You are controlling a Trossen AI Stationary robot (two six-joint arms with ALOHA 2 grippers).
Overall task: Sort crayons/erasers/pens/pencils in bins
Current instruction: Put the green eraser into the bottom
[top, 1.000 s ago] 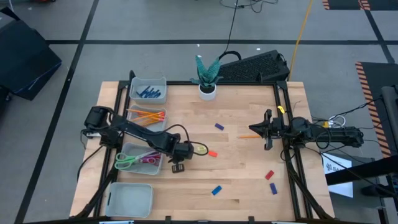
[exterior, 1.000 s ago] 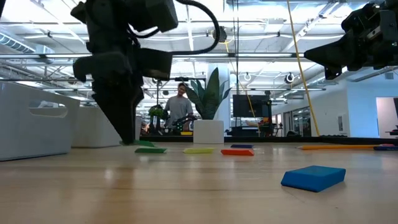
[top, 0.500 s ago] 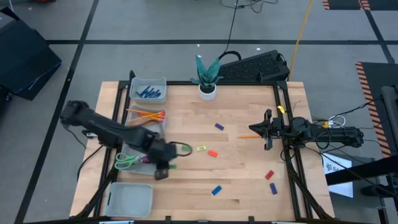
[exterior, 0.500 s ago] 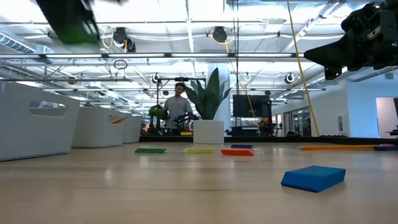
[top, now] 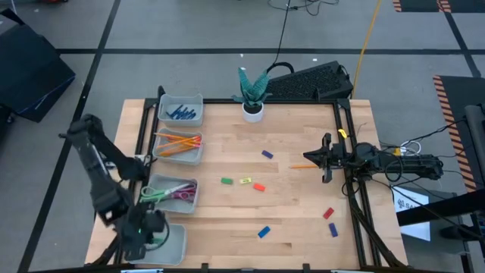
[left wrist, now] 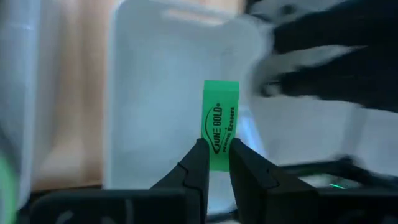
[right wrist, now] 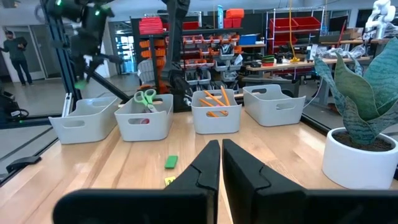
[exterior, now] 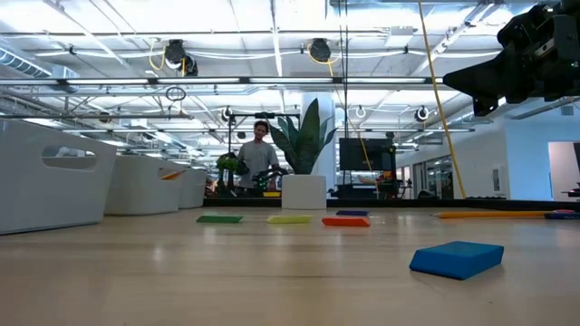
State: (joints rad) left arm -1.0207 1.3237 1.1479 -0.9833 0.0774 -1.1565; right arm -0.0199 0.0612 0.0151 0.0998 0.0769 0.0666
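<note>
Pale wooden table (top: pixel 295 212): left gripper (left wrist: pixel 215 163), jaws clamped on green rectangular eraser (left wrist: pixel 220 124), hangs above empty grey-blue plastic bin (top: pixel 168 241) for release; right gripper (right wrist: pixel 221 155) waits closed.

L arm has swung off the middle of the wooden worktop (top: pixel 303 212), away from the white plant pot (top: pixel 252 112), out to the corner farthest from it. L hand (top: pixel 144 233) now sits over the empty pale grey-blue plastic bin (top: pixel 173 244), the bin farthest from the pot; 1 s ago it was low by the flat yellow eraser (top: pixel 245 180). It left the low view altogether. L hand's fingers pinch a bright green printed rectangular eraser (left wrist: pixel 221 133), upright over that bin. A second flat green eraser (top: pixel 226 180), hidden under the hand before, lies uncovered just beside the yellow one.
</note>
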